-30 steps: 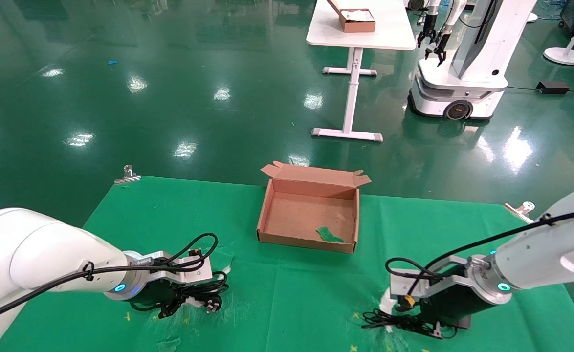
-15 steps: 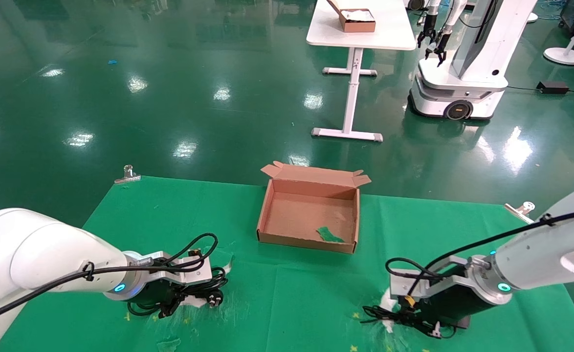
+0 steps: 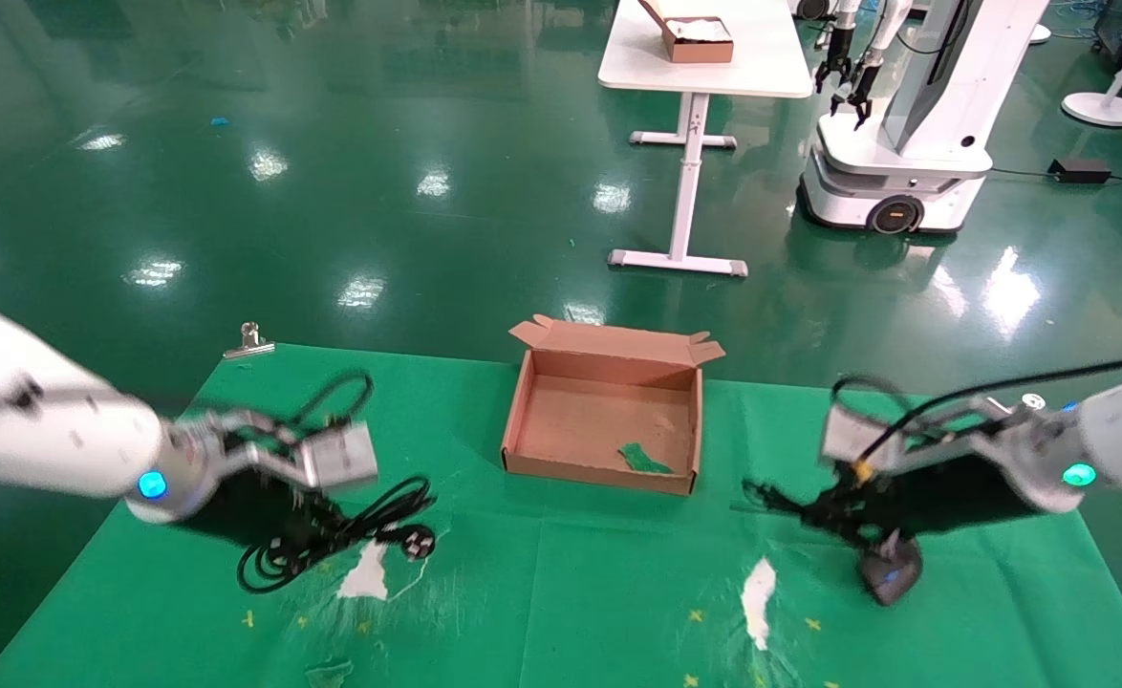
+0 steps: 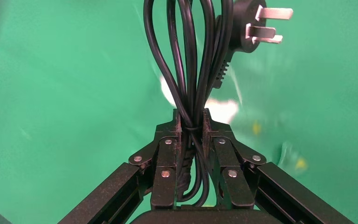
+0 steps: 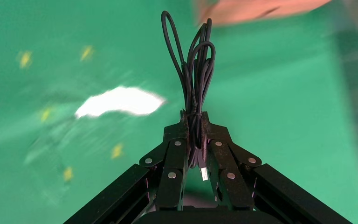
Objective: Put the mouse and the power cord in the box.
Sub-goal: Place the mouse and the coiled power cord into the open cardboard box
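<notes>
The left gripper (image 4: pixel 192 122) is clamped on the bundled middle of the power cord (image 3: pixel 332 535), to the left of the box (image 3: pixel 532 406) and apart from it; the cord's loops and its plug (image 3: pixel 417 545) hang above the green cloth (image 3: pixel 561 592). The right gripper (image 5: pixel 194 120) is clamped on the thin bundled wire of the mouse (image 3: pixel 891 571), to the right of the box and apart from it; the mouse body hangs below that grip, at or just above the cloth. The box sits open at the far centre of the cloth, between the two arms, with a green scrap (image 3: pixel 644 459) inside. Risk, left side: the trailing loops and plug may catch on the near wall of the box during transfer, and this could shove the light cardboard or leave part of the cord draped outside. Risk, right side: the mouse is held by its wire only, so it may swing, strike the box wall, or slide the bundle out of the jaws. Risk, both sides: two arms converging on one shallow box may collide. Count: one power cord with one plug, one mouse, one box on the cloth, one scrap, two grippers, both loaded.
</notes>
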Tool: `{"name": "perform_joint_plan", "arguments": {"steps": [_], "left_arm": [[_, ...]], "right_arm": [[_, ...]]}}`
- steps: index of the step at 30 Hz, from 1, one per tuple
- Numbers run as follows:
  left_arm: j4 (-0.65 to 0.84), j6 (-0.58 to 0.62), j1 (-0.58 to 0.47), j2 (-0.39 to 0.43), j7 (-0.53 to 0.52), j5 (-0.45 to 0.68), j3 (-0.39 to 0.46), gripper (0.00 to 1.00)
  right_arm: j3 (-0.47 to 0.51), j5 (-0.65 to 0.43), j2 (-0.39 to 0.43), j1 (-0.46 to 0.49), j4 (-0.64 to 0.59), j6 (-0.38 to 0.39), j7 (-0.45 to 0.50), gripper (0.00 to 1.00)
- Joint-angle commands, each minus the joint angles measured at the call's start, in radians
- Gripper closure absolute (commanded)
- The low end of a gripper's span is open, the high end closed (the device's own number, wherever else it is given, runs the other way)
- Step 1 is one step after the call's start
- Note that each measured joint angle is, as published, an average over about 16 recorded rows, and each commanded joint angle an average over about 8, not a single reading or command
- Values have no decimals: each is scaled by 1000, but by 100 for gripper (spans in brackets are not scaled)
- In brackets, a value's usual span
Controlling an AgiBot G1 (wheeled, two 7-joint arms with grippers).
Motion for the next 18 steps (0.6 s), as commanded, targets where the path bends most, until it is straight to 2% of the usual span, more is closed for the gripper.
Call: {"name": "perform_joint_plan", "arguments": {"steps": [1, 6, 10, 14, 18], "left_arm": [[25, 42, -47, -9, 19, -55, -27, 100], [65, 9, -93, 65, 56, -125, -64, 100], [104, -92, -84, 171, 75, -100, -45, 100], [100, -257, -40, 248, 68, -47, 30, 100], [44, -451, 9, 268, 14, -7, 163, 100]], "right_arm": [[18, 22, 20, 25, 7, 0, 8, 100], [32, 30, 43, 72, 55, 18, 23, 100], [31, 23, 63, 88, 96, 13, 48, 100], [30, 21, 93, 88, 150, -16, 85, 100], [30, 21, 135, 82, 231, -48, 136, 100]]}}
